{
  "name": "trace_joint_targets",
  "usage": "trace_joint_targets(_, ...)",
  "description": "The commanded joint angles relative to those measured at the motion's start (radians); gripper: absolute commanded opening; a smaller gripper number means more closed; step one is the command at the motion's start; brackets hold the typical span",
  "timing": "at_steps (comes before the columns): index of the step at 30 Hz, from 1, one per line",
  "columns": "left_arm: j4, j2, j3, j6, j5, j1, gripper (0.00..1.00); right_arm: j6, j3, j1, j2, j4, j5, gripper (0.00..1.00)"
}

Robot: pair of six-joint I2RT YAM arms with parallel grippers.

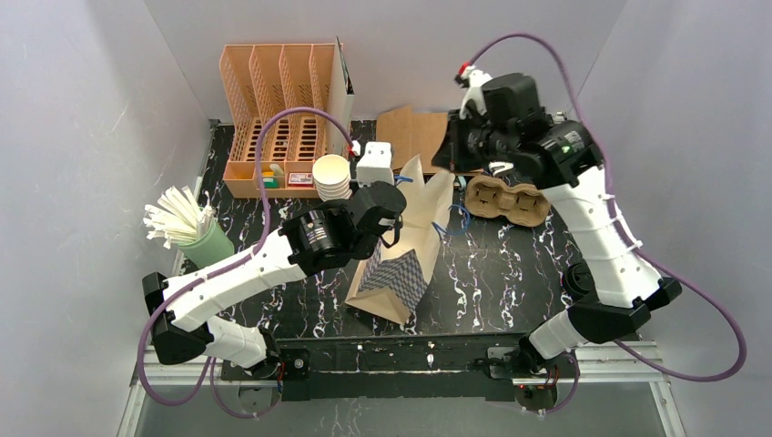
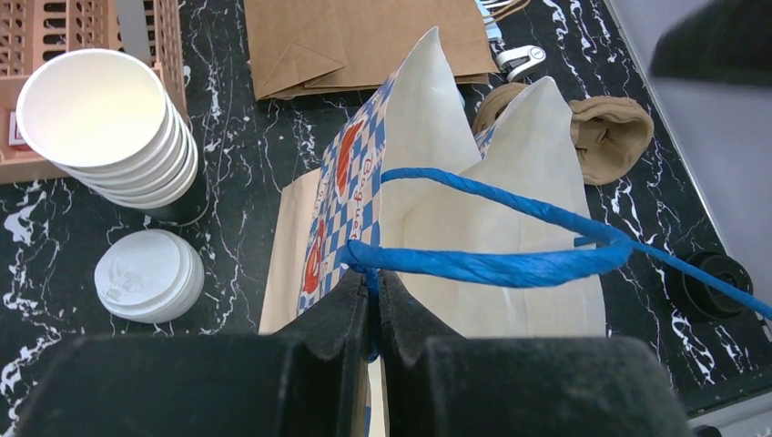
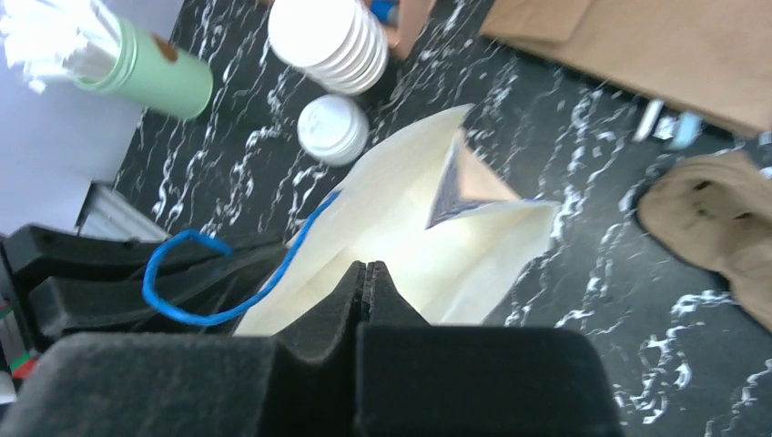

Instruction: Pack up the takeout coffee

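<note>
A stack of white paper cups (image 2: 105, 123) stands open-mouthed near the back left, with a stack of white lids (image 2: 148, 275) on the table beside it. The brown pulp tray (image 1: 508, 202) lies empty to the right of a blue-checked paper bag (image 1: 401, 264). My left gripper (image 2: 373, 278) is shut on the bag's blue handle (image 2: 492, 266) and holds the bag's mouth up. My right gripper (image 3: 366, 269) hovers over the open bag (image 3: 428, 246), shut with nothing between its fingers.
A green cup of white straws (image 1: 196, 238) stands at the left edge. An orange file organizer (image 1: 278, 118) stands at the back, with flat brown bags (image 1: 414, 132) to its right. A metal clip (image 2: 519, 59) lies near the tray.
</note>
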Motion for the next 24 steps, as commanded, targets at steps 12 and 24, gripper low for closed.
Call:
trace_joint_targets(12, -0.049, -0.112, -0.083, -0.239, -0.156, 0.002, 0.00, 0.209, -0.260, 0.317, 0.052, 0.094, 0.331, 0.01)
trace_joint_targets(24, -0.076, -0.248, -0.192, -0.303, -0.195, 0.002, 0.00, 0.208, -0.358, 0.316, 0.174, 0.320, 0.368, 0.01)
